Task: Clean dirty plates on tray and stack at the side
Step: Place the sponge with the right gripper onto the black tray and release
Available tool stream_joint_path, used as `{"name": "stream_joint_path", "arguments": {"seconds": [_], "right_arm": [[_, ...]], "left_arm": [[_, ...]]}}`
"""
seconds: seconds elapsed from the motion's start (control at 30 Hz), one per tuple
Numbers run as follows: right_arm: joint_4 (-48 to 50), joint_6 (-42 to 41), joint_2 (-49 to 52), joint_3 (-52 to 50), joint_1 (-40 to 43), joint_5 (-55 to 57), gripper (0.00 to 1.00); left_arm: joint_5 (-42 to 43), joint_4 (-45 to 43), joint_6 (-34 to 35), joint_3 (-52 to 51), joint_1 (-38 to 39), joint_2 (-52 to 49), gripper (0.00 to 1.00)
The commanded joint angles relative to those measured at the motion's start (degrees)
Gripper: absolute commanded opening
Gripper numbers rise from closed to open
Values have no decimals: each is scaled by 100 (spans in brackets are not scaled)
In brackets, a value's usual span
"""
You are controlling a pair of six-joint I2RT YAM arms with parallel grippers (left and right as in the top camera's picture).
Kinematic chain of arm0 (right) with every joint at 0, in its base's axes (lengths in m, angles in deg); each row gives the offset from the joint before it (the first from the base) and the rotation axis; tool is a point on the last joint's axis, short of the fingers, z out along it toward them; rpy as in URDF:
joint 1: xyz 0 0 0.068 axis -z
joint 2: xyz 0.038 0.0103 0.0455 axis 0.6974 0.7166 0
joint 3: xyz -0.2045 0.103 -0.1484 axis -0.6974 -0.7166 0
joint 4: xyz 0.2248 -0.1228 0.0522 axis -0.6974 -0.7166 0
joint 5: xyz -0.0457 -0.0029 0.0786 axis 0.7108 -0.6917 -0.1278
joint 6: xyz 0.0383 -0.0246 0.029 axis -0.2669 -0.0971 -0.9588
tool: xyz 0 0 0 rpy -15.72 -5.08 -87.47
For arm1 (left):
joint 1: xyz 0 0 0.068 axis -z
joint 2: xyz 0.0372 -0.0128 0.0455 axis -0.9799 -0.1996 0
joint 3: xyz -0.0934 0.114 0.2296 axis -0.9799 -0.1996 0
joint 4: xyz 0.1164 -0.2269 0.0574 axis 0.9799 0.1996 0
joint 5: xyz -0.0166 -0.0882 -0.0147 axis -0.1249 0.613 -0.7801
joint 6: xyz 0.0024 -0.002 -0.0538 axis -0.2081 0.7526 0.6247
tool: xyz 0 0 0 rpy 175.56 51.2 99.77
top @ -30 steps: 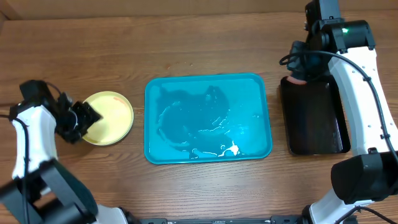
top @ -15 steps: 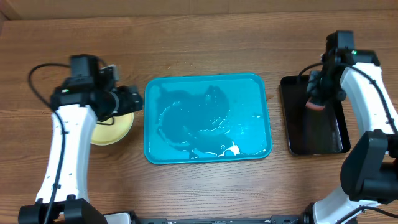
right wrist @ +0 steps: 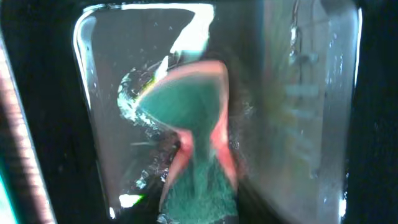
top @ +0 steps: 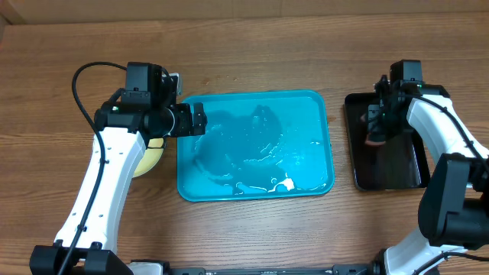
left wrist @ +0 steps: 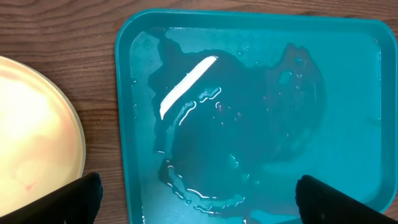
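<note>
We see one pale yellow plate [top: 150, 156] lying flat on the counter [top: 252, 46], just beside the left short edge of the turquoise tray [top: 298, 122]. From overhead the left arm hides most of it, and we cannot tell whether other plates lie under it. In the left wrist view the plate [left wrist: 31, 137] looks nearly clean, with a faint reddish trace near its lower edge. The tray [left wrist: 348, 93] is wet, a thin pool of water [left wrist: 249, 124] glinting across its floor. The left tool [top: 196, 121] hovers over the tray's left rim, its fingers [left wrist: 78, 199] spread wide with nothing between them. Well apart to the right, the right tool [top: 374, 131] is over the upper part of the black tray [top: 390, 172], opening to let go of a sponge [top: 374, 141]. The blurred right wrist view shows that sponge [right wrist: 186, 99], green-faced with pink sides, narrow at its waist above the wet, glossy black tray [right wrist: 298, 93].
</note>
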Motion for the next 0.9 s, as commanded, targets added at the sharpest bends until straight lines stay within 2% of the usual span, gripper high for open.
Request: {"name": "stream_joint_path", "arguments": {"seconds": [0.0, 0.1, 0.23, 0.27, 0.3, 0.37, 0.53, 0.73, 0.87], "right_arm": [[-105, -428, -46, 208, -17, 111, 61], [-387, -756, -175, 568, -17, 162, 64], [-986, -772, -664, 1303, -63, -109, 66], [-1117, -774, -802, 1469, -81, -205, 69], [-1270, -774, -962, 1663, -105, -361, 85], [-1550, -772, -1261, 1989, -157, -719, 100], [-2199, -776, -2124, 2529, -326, -1342, 100], [-2485, -903, -3062, 2549, -407, -1937, 100], [-2516, -901, -3320, 2549, -407, -1934, 100]], "left_arm": [[-70, -31, -85, 50, 4, -50, 100], [-68, -39, -85, 50, 4, -50, 100], [-70, -37, -83, 50, 4, -50, 100], [-68, -37, -85, 50, 4, -50, 100], [-70, -37, -85, 50, 4, -50, 100], [-70, -37, -85, 50, 4, -50, 100], [-70, -37, -83, 48, 4, -50, 100], [-70, -37, -85, 50, 4, -50, 100], [-70, -37, -85, 48, 4, -50, 100]]}}
